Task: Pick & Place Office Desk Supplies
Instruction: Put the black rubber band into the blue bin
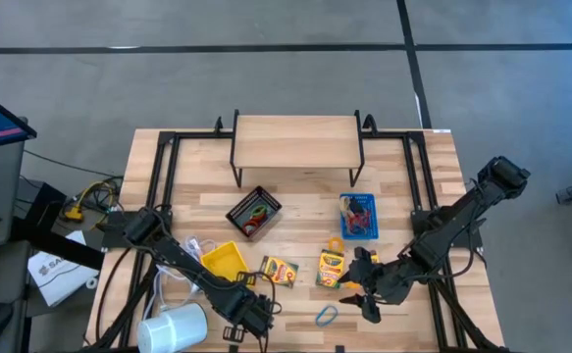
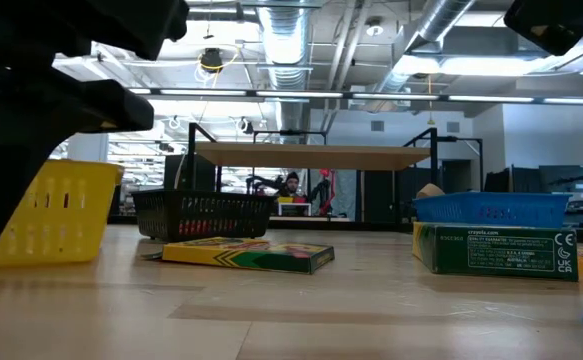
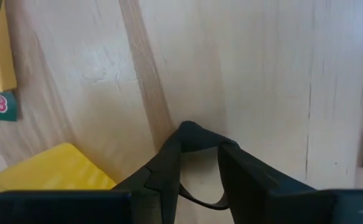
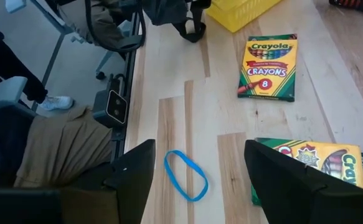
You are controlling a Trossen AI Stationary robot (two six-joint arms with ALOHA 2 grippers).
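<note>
Our right gripper [image 4: 193, 171] hangs wide open and empty, up and to one side of the blue rubber band [image 4: 185, 176], which lies flat on the bench [image 4: 228, 93]. We think the band could slip away, because it is thin and flat and the fingers may slide over it when they close. One crayon box [image 4: 306, 168] lies just beside the gripper, so a finger might bump it. A second crayon box [image 4: 268, 67] lies farther ahead, and past it is the yellow bin [image 4: 240, 12].

Our left gripper [image 3: 197, 140] is low by the bench, close to the yellow bin. Its finger tips are a little apart and it holds nothing. It is near our right gripper, so the two could bump.
</note>
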